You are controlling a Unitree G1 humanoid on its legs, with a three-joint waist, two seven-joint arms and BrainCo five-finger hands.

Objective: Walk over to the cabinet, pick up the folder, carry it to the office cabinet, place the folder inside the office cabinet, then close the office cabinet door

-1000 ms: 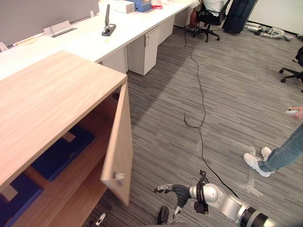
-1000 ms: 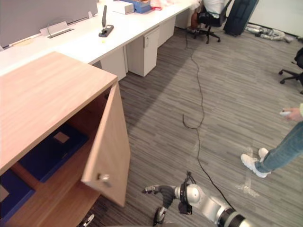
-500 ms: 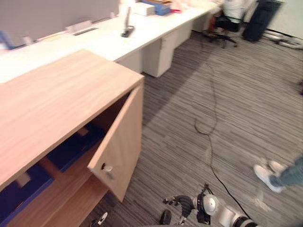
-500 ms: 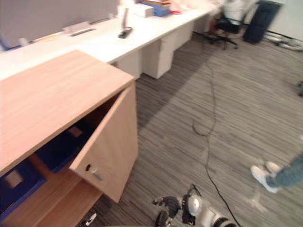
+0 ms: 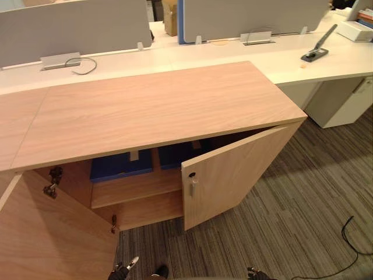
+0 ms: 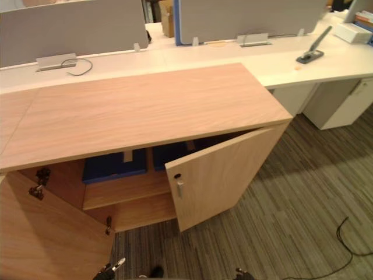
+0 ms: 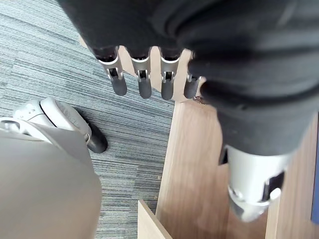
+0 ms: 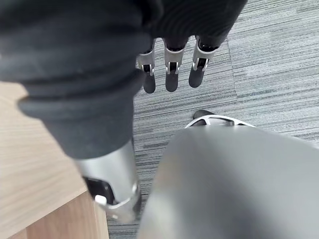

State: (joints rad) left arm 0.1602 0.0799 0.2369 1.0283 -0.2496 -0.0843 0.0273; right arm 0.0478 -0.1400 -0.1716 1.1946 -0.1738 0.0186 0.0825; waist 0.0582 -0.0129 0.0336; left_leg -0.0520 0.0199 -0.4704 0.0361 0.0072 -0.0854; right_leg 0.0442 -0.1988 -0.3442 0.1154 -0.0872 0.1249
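Left door (image 5: 52, 239): swung wide open, ahead of the left robot hand and towards its outer side.
Left robot hand (image 7: 142, 74): released; fingers (image 7: 118, 82) straight, pointing down at the carpet floor (image 7: 60, 59), nothing held (a wood panel of the cabinet lies just past the fingertips).
Cabinet (image 5: 157, 108): wood top, ahead of and above both robot hands.
Left blue folder (image 5: 119, 165): flat on the upper shelf (image 5: 140, 188) inside the cabinet, well apart from the left robot hand.
Right blue folder (image 5: 172, 156): flat on the same shelf, partly behind the right door.
Right door (image 5: 233, 175): half open, knob (image 5: 193, 185) near its free edge; ahead, between the two robot hands.
Right robot hand (image 8: 172, 69): released; fingers straight over the carpet, nothing held.
Bench (image 5: 344, 64): white, beyond the cabinet, far ahead of the right robot hand.
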